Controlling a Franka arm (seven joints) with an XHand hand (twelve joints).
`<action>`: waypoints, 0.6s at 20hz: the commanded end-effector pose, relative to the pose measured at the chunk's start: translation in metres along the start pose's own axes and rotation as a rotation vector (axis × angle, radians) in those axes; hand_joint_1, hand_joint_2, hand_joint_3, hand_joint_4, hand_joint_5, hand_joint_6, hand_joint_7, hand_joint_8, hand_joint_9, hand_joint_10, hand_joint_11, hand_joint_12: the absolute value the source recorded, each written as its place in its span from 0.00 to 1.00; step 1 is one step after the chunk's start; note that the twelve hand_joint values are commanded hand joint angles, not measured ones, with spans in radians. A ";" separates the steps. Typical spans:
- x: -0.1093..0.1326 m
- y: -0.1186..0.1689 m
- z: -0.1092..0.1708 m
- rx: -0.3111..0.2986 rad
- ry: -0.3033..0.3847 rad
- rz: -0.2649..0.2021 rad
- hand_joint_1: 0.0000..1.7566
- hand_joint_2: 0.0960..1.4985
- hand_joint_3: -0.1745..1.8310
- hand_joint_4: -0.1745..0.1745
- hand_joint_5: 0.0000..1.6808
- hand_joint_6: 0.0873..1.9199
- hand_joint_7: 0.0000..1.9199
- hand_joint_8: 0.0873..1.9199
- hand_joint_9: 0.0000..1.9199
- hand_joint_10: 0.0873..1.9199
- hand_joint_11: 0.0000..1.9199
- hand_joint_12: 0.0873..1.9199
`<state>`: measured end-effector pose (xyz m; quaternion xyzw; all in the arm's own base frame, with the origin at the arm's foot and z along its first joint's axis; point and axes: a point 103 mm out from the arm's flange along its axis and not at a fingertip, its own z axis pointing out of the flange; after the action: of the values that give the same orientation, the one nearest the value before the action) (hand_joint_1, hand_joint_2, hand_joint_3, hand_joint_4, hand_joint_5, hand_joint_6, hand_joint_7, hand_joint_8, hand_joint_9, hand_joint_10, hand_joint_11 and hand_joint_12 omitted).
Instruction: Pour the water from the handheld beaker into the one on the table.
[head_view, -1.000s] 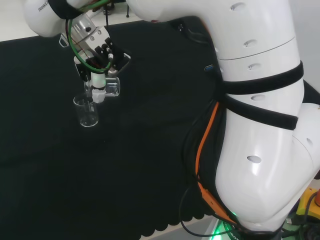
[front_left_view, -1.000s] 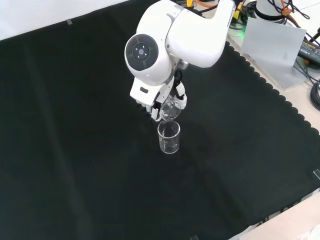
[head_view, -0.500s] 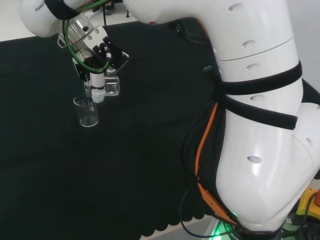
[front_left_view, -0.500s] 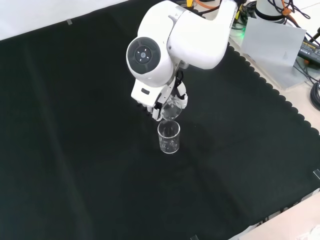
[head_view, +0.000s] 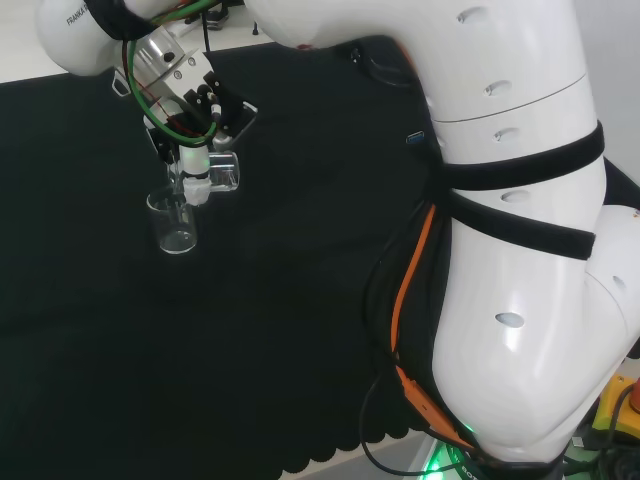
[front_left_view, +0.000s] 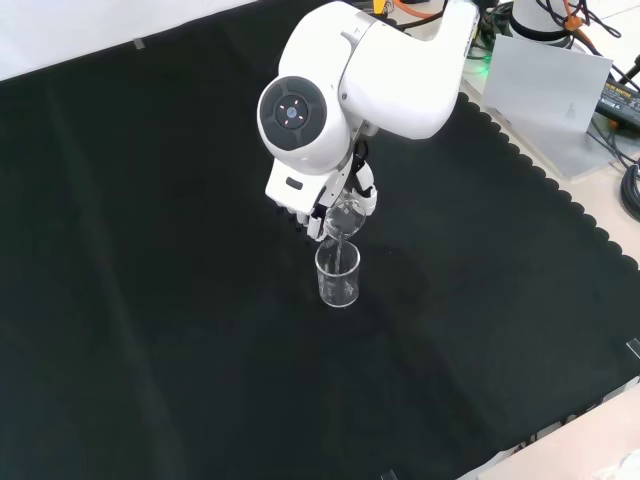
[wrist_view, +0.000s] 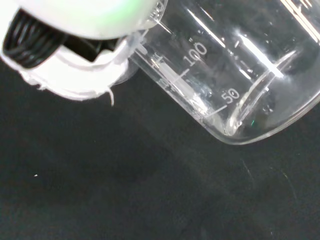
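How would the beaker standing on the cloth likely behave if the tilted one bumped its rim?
The standing beaker looks like clear thin glass, so probably light and breakable. It is taller than wide and stands free on the black cloth, so a knock could tip it and let it roll. The hand holds the tilted beaker right above it.

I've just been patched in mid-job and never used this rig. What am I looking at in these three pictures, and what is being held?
The big white shapes are one robot arm. Its black and white hand holds a clear glass beaker, tipped on its side above a second clear beaker standing on the black cloth. One camera looks from behind the arm, one from in front, one from the wrist, where the tilted beaker looks huge. I cannot tell how much water either holds.
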<state>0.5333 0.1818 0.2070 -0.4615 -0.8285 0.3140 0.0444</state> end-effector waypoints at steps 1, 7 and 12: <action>-0.002 -0.002 0.000 0.004 -0.005 -0.003 0.65 0.35 0.53 0.53 0.70 0.47 0.79 0.39 0.74 0.39 0.68 0.37; -0.001 -0.003 -0.002 0.019 -0.021 0.003 0.65 0.35 0.53 0.54 0.70 0.47 0.79 0.39 0.74 0.39 0.68 0.37; 0.007 0.000 -0.008 0.033 -0.040 0.009 0.65 0.35 0.53 0.54 0.70 0.48 0.79 0.39 0.74 0.39 0.68 0.37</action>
<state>0.5335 0.1824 0.2115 -0.4588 -0.8251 0.3274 0.0391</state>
